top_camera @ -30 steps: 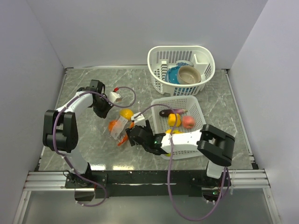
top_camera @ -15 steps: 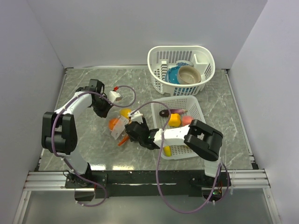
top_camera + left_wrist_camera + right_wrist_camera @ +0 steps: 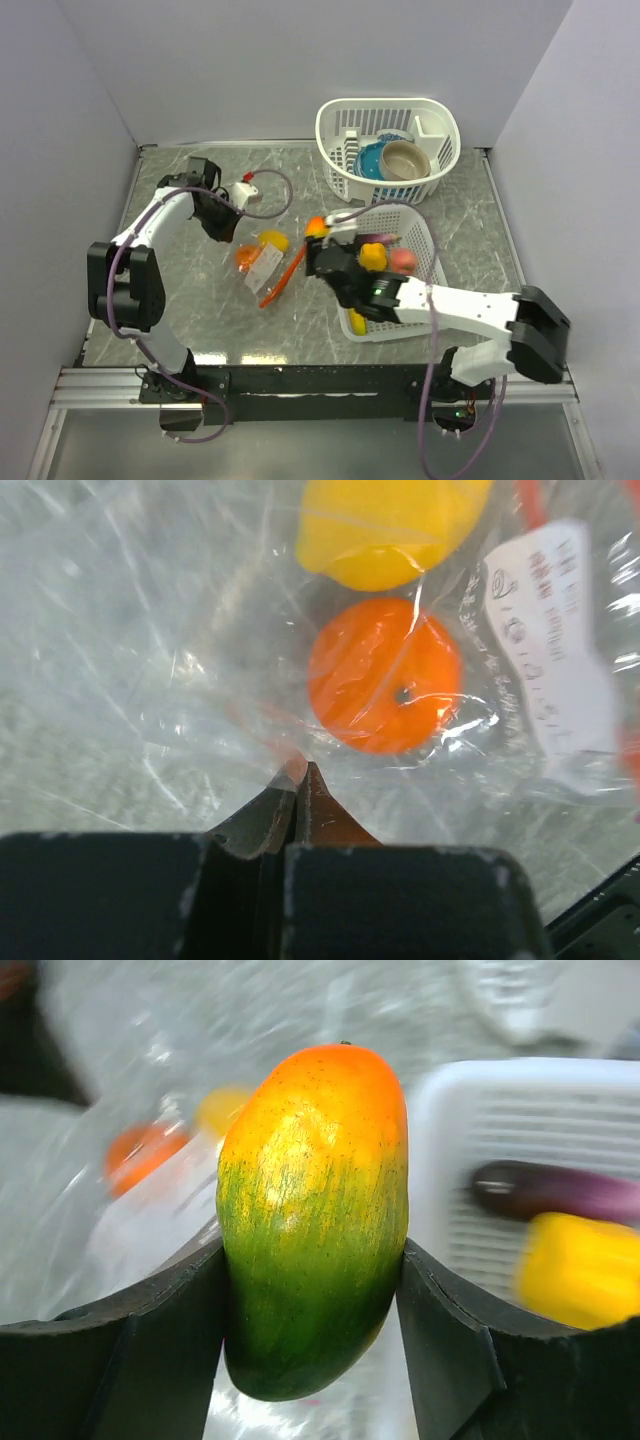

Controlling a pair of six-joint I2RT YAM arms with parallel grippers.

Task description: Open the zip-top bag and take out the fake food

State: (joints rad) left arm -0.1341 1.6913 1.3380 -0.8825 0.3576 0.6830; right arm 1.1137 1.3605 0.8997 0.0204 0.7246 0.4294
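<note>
The zip-top bag point(image 3: 262, 262) lies on the table, its red-orange zipper strip point(image 3: 286, 278) loose at the near right. An orange fruit point(image 3: 245, 259) and a yellow fruit point(image 3: 272, 240) are still inside. My left gripper point(image 3: 216, 217) is shut on the bag's far-left plastic; in the left wrist view the closed fingertips point(image 3: 300, 772) pinch the film just below the orange fruit point(image 3: 385, 675) and the yellow one point(image 3: 385, 525). My right gripper point(image 3: 318, 238) is shut on a green-and-orange mango point(image 3: 315, 1220), held in the air between the bag point(image 3: 150, 1220) and the near basket.
The near white basket point(image 3: 428, 240) holds yellow pieces, a pink piece and a purple eggplant point(image 3: 555, 1190); its rim point(image 3: 520, 1075) is just right of the mango. A second white basket point(image 3: 440, 110) at the back holds blue and tan bowls.
My right gripper has come out of the bag's mouth with the mango and moved up and right, toward the near basket. The bag has shifted and its zipper strip lies loose. The left gripper stays clamped.
</note>
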